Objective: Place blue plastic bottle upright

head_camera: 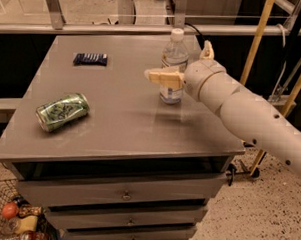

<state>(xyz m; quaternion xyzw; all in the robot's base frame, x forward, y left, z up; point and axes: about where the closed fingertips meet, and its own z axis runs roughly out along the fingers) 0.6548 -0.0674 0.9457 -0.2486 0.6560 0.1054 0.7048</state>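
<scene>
The blue plastic bottle is clear with a white cap and a pale label. It stands upright on the grey table, towards its back right. My gripper is open at the bottle. One finger reaches left across the front of the bottle at label height. The other finger points up behind and to the right of it. Whether the front finger touches the bottle cannot be told. My white arm comes in from the lower right.
A green drink can lies on its side at the table's left front. A small dark blue packet lies at the back left. Drawers sit under the table. A basket of groceries is on the floor at left. Yellow poles stand at right.
</scene>
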